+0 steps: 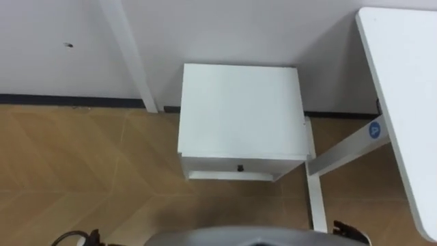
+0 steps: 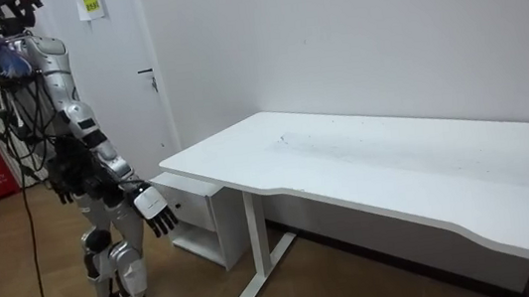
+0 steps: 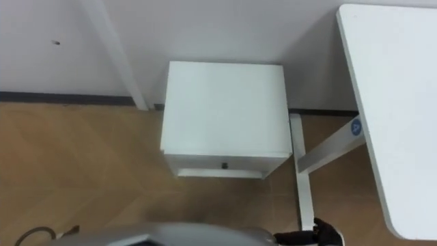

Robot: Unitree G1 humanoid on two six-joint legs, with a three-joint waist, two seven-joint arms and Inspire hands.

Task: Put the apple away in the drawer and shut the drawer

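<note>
Standing before the white drawer

White, with a small dark knob, the drawer sits in the low cabinet against the wall. The room view adds the right hand, fingers loose and empty, near the desk. I cannot tell the left hand's state.
</note>
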